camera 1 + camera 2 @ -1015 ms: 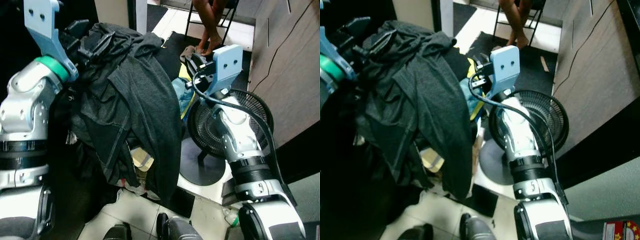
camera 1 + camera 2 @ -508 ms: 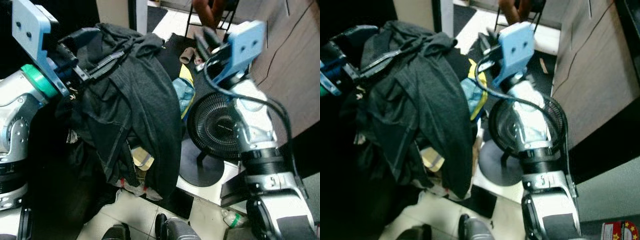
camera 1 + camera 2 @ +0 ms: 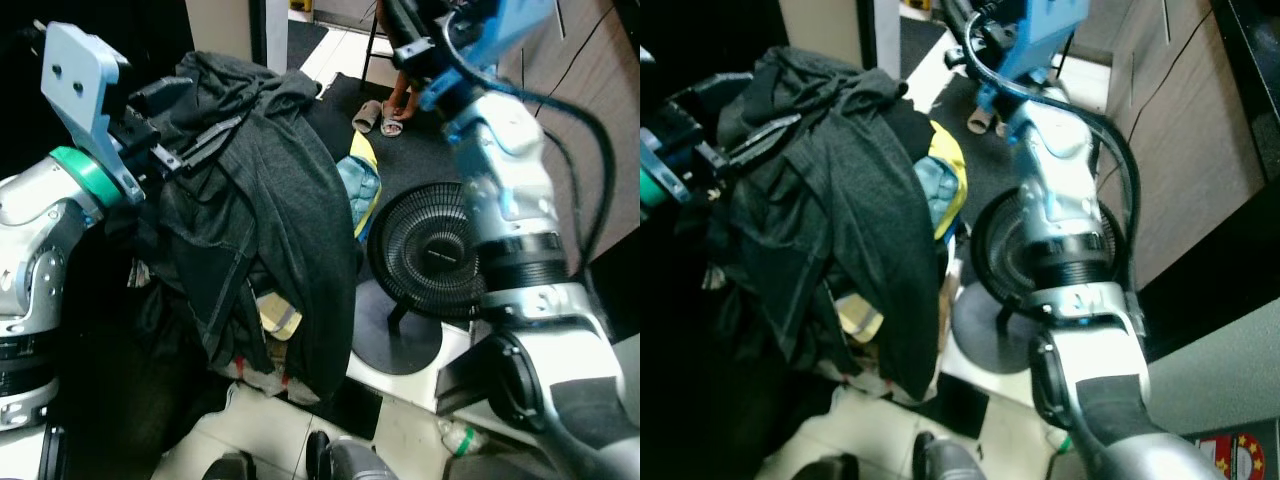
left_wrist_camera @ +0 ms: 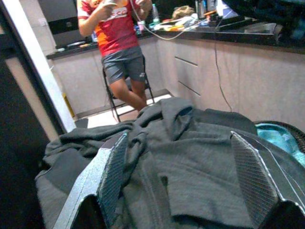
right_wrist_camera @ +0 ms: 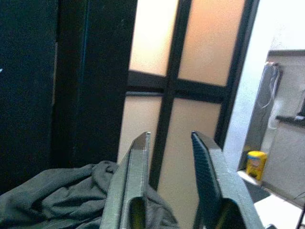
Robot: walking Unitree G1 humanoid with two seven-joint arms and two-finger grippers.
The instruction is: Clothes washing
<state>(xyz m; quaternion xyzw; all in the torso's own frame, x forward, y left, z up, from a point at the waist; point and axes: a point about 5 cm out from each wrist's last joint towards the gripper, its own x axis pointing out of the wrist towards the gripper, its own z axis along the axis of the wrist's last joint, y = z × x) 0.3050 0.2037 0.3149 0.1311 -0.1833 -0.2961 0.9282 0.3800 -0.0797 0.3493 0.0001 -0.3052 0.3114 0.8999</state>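
From the head camera, left eye, the right claw (image 3: pixel 405 25) has swung up and away from the dark grey garment (image 3: pixel 270 210) over the last second and now sits high at the frame's top, above the floor fan (image 3: pixel 435 255). The left claw (image 3: pixel 165 130) stays pressed into the upper fold of the cloth pile. I judge the right arm has let go, and the laundry now lies in a heap on its own.

The right eye shows the same heap: the grey garment drapes over a yellow and blue piece (image 3: pixel 940 185). No basket or washer can be made out, so what the pile rests on I cannot tell.

The left wrist camera looks along its two fingers (image 4: pixel 112 176), spread wide, with the grey cloth bunched between and under them; whether they actually pinch it is unclear. A seated person (image 4: pixel 119 43) is beyond, beside a dark surface (image 4: pixel 228 33) cluttered with cables and bottles.

The right wrist camera shows its fingers (image 5: pixel 136 181) a narrow gap apart, holding nothing, the cloth below them and a panelled door (image 5: pixel 186 71) ahead.
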